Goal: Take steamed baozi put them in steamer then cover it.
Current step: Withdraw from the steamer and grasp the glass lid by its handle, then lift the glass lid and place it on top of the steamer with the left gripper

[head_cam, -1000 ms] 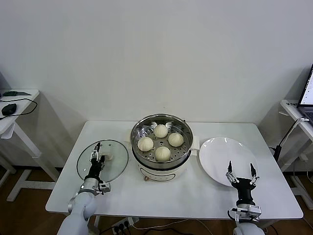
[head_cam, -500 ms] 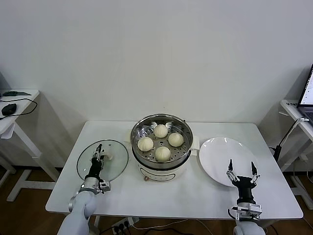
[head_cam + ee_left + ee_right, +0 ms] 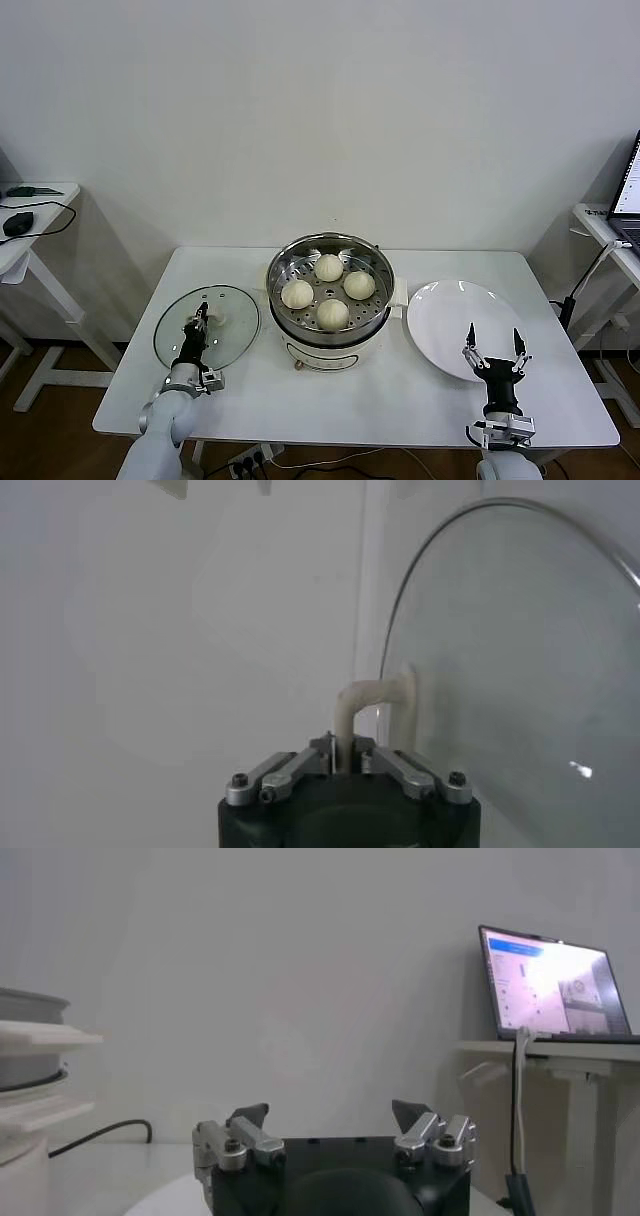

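Left pincer (image 3: 199,322) on cover (image 3: 232,312); baozi (image 3: 329,268) in steamer (image 3: 375,312)

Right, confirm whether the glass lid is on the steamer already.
No: the cover is left of the open steamer, its handle clamped by the left gripper.

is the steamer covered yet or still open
Open. The steamer has no cover on it: all four baozi show on its tray. The glass cover is beside it, its handle clamped in the left gripper.

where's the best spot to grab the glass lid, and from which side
By its cream handle, the raised bar at the centre of the cover; the glass dome itself is wide and smooth. Come from the table's near edge, fingers straddling the bar, as the left gripper already grips it.
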Controlling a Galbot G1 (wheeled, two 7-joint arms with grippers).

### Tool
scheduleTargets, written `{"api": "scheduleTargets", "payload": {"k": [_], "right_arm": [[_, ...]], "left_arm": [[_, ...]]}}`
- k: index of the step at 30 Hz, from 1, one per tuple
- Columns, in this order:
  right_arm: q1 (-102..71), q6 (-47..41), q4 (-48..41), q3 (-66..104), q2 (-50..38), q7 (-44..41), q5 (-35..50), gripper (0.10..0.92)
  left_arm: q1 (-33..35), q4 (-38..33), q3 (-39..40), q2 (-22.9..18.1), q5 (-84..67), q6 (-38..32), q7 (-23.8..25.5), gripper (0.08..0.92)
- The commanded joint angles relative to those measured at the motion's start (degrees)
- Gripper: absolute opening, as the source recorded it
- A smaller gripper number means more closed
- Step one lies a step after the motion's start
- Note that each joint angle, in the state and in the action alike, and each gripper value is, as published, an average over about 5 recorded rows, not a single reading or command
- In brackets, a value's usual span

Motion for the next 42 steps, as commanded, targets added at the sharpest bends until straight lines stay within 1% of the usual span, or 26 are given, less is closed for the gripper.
{"api": "scheduleTargets", "payload": {"k": [1, 9, 13, 17, 19, 22, 24, 27, 30, 33, 38, 42], "right_arm": [[-0.05, 0.22, -0.26, -0.20, 0.22, -0.09, -0.17, 0.823], [0.06, 0.39, -0.23, -0.46, 0.45, -0.10, -0.35, 0.823], [0.36, 0.39, -0.32, -0.49, 0.62, -0.09, -0.46, 0.823], [0.81, 0.33, -0.30, 0.04, 0.66, -0.02, -0.81, 0.823], [0.84, 0.26, -0.07, 0.26, 0.48, 0.02, -0.79, 0.823], [0.87, 0.25, -0.04, 0.57, 0.26, 0.05, -0.77, 0.823], [1.05, 0.26, -0.33, 0.82, 0.22, 0.13, -0.81, 0.823], [1.44, 0.32, -1.02, 1.15, 0.28, 0.28, -0.87, 0.823], [1.88, 0.51, -1.77, 1.40, 0.41, 0.44, -0.86, 0.823], [2.33, 0.76, -2.50, 1.60, 0.62, 0.69, -0.78, 0.823], [2.64, 0.97, -3.07, 1.74, 0.85, 0.81, -0.70, 0.823], [2.89, 1.08, -3.52, 1.75, 0.87, 0.79, -0.69, 0.823]], "left_arm": [[3.40, -10.07, -2.13, 1.16, -4.29, -0.32, -0.49, 0.191], [10.06, -31.73, -7.30, 5.32, -8.82, 1.51, 1.73, 0.191], [11.99, -41.54, -8.04, 7.58, -11.10, 3.24, 3.25, 0.191], [12.17, -50.08, -5.44, 8.97, -13.02, 5.57, 4.49, 0.191], [11.97, -53.97, -2.45, 9.77, -13.06, 7.73, 5.62, 0.191], [11.08, -57.80, 4.24, 10.98, -13.43, 12.46, 8.03, 0.191], [9.87, -59.03, 9.11, 11.36, -14.14, 16.03, 9.96, 0.191], [6.93, -58.83, 16.23, 10.97, -14.53, 20.34, 12.83, 0.191], [3.32, -57.10, 23.08, 9.41, -13.89, 24.37, 15.80, 0.191], [-0.03, -54.28, 28.54, 6.85, -13.31, 27.96, 18.91, 0.191], [-4.72, -47.90, 34.01, 3.27, -10.57, 31.27, 23.03, 0.191], [-7.38, -43.34, 35.70, 1.34, -5.83, 33.05, 26.33, 0.191]]}}
